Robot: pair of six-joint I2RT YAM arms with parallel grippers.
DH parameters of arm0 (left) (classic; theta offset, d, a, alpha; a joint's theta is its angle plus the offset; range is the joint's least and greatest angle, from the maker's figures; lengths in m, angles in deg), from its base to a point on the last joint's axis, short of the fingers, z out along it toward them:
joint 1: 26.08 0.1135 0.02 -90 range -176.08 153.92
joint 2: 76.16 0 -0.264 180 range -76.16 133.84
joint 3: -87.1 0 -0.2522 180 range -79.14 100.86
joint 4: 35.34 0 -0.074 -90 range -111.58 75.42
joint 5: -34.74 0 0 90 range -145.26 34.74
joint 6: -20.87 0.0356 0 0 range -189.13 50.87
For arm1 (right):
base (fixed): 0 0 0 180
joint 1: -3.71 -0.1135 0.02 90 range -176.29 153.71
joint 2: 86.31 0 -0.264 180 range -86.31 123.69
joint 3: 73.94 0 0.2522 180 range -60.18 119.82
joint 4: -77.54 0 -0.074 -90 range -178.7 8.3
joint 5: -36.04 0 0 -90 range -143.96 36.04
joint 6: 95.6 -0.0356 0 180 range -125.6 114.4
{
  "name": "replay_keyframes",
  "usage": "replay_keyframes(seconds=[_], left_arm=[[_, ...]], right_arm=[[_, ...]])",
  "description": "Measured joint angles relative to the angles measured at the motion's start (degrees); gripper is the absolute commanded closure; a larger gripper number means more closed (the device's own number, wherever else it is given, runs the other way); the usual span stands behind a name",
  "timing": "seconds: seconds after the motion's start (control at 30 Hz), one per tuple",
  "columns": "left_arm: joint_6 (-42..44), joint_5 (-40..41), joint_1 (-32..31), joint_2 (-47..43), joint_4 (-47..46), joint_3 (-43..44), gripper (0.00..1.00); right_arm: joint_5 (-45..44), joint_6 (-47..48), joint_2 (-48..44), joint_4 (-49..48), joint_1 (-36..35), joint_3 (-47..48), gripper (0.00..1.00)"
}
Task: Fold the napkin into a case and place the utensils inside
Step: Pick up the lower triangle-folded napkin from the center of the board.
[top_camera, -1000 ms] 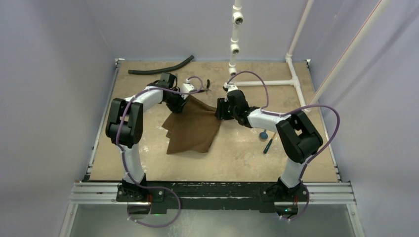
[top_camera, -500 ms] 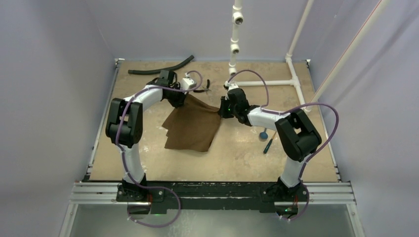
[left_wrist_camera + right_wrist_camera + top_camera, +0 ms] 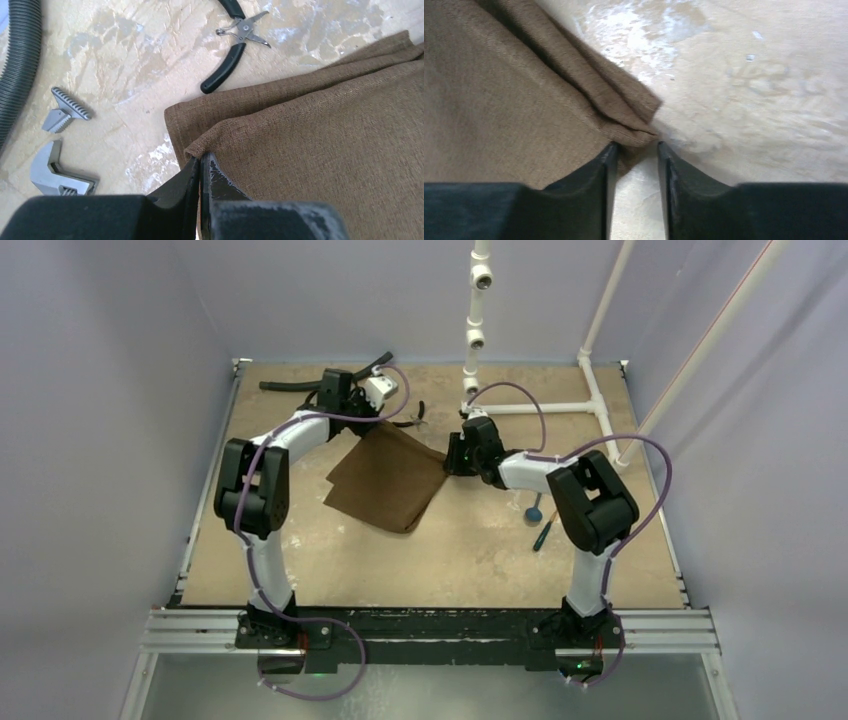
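The dark-brown napkin [image 3: 385, 485] lies folded in two layers on the table, skewed like a diamond. My left gripper [image 3: 378, 423] is shut on the top layer's far left corner; in the left wrist view the fingers [image 3: 201, 159] pinch that corner of the napkin [image 3: 320, 135]. My right gripper [image 3: 450, 462] is at the napkin's far right corner. In the right wrist view its fingers [image 3: 634, 146] stand apart, with the corner of the napkin [image 3: 509, 100] lying at their tips. A blue-bowled spoon [image 3: 534, 510] and a dark thin utensil [image 3: 543, 532] lie to the right.
A black hose [image 3: 325, 378] lies at the back left, also in the left wrist view [image 3: 20, 60]. Black pliers [image 3: 230, 55] and a grey wrench head [image 3: 55, 170] lie just beyond the napkin's far corner. A white pipe frame [image 3: 560, 408] stands at the back right.
The left gripper has moved toward the back of the table, drawing the napkin's far edge with it. The napkin has shifted farther back and lies flatter.
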State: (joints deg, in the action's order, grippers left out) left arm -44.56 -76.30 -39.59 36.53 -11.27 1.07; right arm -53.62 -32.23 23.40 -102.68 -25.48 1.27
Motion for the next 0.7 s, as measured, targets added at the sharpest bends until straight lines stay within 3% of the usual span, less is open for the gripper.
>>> replay_keyframes(seconds=[0.13, 0.27, 0.33, 0.5, 0.6, 0.7], left_arm=[[0.04, 0.37, -0.09, 1.66, -3.52, 0.04, 1.00], [0.00, 1.18, -0.37, 2.49, -6.54, -0.59, 1.00], [-0.09, 1.92, -0.74, 2.49, -8.68, -1.33, 1.00], [-2.03, 3.28, -1.60, 2.84, -12.39, -2.14, 0.80], [-4.02, 3.87, -1.77, 3.93, -14.03, -2.12, 0.58], [-6.29, 4.42, -1.77, 5.05, -13.79, -2.12, 0.52]], right_arm=[[-4.57, 0.83, -2.86, 1.95, -0.04, -0.39, 0.47], [-7.67, 2.51, -9.88, 2.08, -0.61, -0.72, 0.47], [-8.39, 3.85, -12.66, 0.07, -2.43, -0.66, 0.51], [-3.02, 5.70, -13.97, -10.03, -13.42, -3.96, 0.58], [1.49, 5.11, -11.15, -14.32, -18.75, -7.56, 0.59], [4.26, 2.93, -3.98, -15.87, -20.46, -7.34, 0.61]])
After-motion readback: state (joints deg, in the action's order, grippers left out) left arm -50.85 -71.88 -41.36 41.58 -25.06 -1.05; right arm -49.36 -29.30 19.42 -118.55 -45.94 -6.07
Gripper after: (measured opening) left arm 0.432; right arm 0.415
